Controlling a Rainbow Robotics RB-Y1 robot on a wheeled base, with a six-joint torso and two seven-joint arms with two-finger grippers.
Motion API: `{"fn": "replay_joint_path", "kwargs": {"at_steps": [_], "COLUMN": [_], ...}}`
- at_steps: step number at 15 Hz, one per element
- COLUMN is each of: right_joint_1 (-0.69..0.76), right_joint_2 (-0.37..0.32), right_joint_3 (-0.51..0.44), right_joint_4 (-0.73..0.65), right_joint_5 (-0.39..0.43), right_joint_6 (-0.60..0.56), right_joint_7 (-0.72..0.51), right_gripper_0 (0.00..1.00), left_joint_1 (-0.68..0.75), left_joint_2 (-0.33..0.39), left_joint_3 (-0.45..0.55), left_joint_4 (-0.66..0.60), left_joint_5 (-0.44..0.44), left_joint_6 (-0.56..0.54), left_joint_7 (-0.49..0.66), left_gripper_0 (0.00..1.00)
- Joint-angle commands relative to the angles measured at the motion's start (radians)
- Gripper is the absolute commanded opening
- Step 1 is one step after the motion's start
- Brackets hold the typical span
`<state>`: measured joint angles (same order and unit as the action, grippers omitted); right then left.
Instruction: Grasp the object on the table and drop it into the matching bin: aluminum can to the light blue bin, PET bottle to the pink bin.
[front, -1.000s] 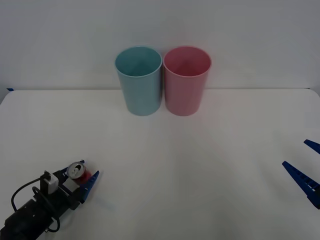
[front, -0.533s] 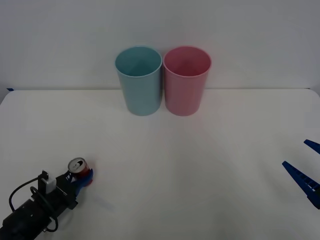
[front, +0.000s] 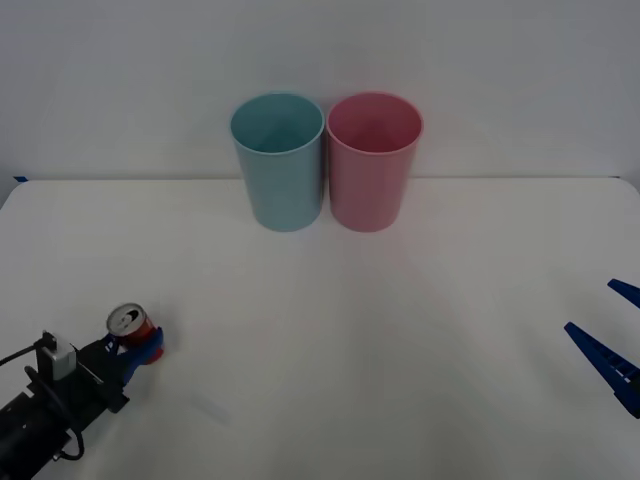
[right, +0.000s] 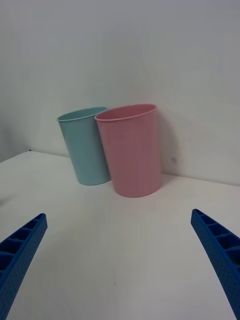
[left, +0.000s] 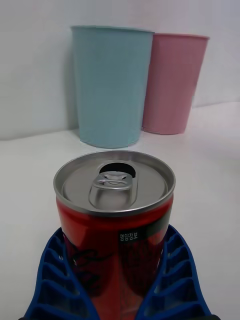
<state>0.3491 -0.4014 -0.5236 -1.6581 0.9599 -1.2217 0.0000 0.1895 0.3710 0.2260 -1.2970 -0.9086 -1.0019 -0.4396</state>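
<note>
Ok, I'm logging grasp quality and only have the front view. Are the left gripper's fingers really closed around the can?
Observer: Yes. In the left wrist view the left gripper has its blue fingers pressed against both sides of the aluminum can.
Operator: Is the can upright?
Observer: Yes, its silver top faces up, and the tab opening is already open.
Operator: And the right gripper?
Observer: The right gripper is open, facing the pink bin and the light blue bin.
</note>
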Motion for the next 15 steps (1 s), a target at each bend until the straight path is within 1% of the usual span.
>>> {"fn": "replay_joint_path", "kwargs": {"at_steps": [1,5,7,11,15], "right_joint_1": [0.000,0.000,0.000,0.000,0.000], "right_joint_2": [0.000,0.000,0.000,0.000,0.000], "right_joint_3": [0.000,0.000,0.000,0.000,0.000], "right_joint_4": [0.000,0.000,0.000,0.000,0.000], "right_joint_5": [0.000,0.000,0.000,0.000,0.000], "right_joint_6": [0.000,0.000,0.000,0.000,0.000], "right_joint_7": [0.000,0.000,0.000,0.000,0.000], "right_gripper_0": [1.00,1.00,1.00,1.00,1.00], "left_joint_1": [0.036,0.045,0.045,0.044,0.030], "left_joint_2": [0.008,0.008,0.008,0.008,0.008], "left_joint_3": [0.033,0.078,0.096,0.107,0.136], "left_joint_4": [-0.105,-0.228,-0.300,-0.446,-0.538], "left_joint_5": [0.002,0.011,0.019,0.020,0.020], "left_joint_6": [0.000,0.000,0.019,0.120,0.220], "left_joint_7": [0.110,0.252,0.325,0.432,0.476], "left_gripper_0": [0.00,0.00,0.00,0.00,0.00]}}
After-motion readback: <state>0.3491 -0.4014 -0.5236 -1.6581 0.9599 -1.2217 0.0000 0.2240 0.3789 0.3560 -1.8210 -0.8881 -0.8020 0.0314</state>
